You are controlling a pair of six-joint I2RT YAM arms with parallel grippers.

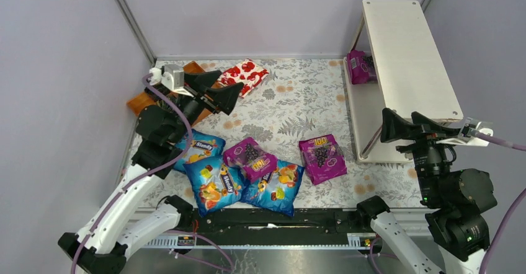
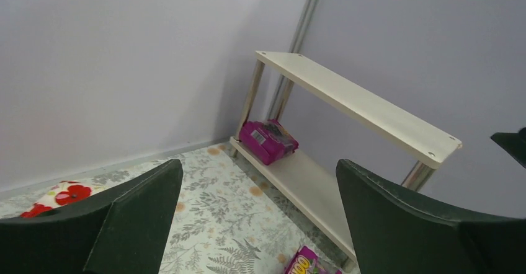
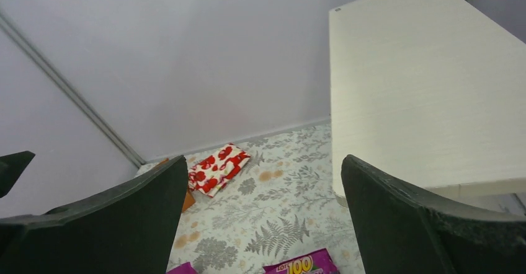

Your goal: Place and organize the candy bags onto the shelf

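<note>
The left gripper (image 1: 230,80) and right gripper (image 1: 397,123) are held wide open (nothing gripped); one purple candy bag (image 1: 359,67) is seen on the lower board of the shelf (image 1: 404,57).

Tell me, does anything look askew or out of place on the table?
Nothing spilled or torn. In the near heap, a purple bag lies crooked across two blue bags. The lone shelved bag sits at the far end of the shelf.

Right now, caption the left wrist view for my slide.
Open left gripper faces the two-tier shelf, one purple candy bag on its lower board.
</note>
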